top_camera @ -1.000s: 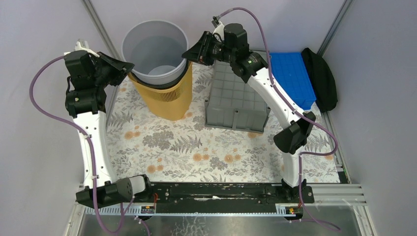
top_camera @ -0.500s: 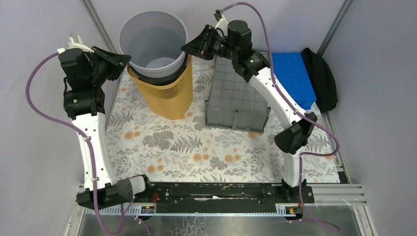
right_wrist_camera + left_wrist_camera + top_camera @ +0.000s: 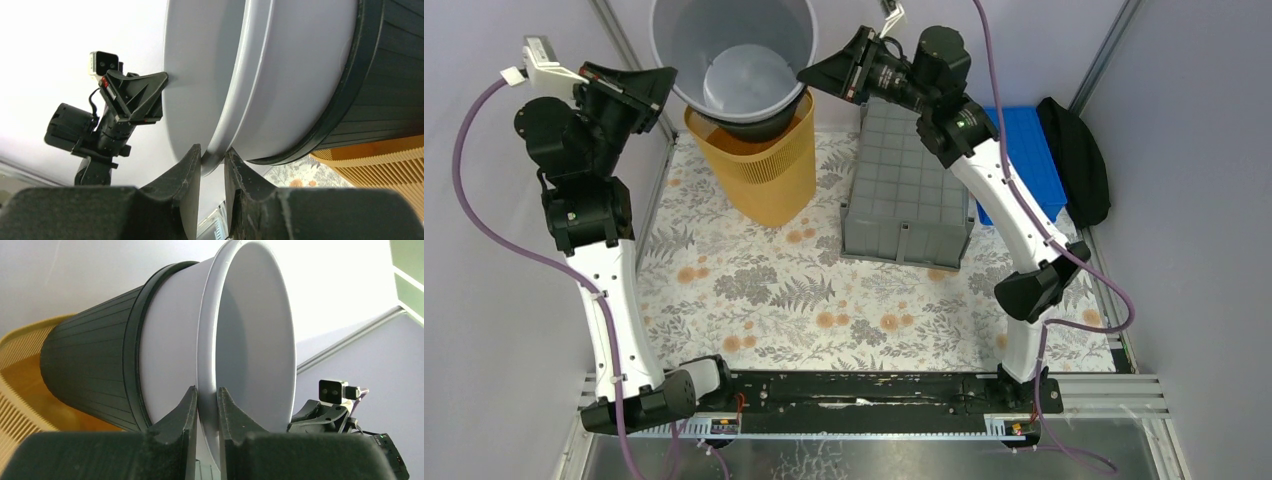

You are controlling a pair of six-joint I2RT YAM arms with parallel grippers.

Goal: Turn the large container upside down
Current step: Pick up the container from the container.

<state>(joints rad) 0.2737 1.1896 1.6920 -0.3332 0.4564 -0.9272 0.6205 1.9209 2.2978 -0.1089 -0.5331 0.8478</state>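
A dark-grey crate lies on the table right of centre with its square-gridded underside up. Neither gripper touches it. My left gripper (image 3: 664,76) (image 3: 206,391) is shut on the left rim of the large container, a round light-grey bucket (image 3: 724,50) (image 3: 175,340). My right gripper (image 3: 804,73) (image 3: 213,151) is shut on the bucket's right rim (image 3: 300,75). The bucket sits nested in a dark ribbed bucket (image 3: 90,370) (image 3: 395,85), and both are held up in the air, partly above the yellow basket (image 3: 769,175).
A blue ribbed tray (image 3: 1024,150) and a black object (image 3: 1079,160) lie at the back right, beside the crate. The yellow basket also shows in the left wrist view (image 3: 20,370) and the right wrist view (image 3: 385,160). Grey walls close in both sides.
Both grippers have risen and moved toward the back, lifting the light-grey bucket and the dark one round it up out of the yellow basket. The crate has not moved.
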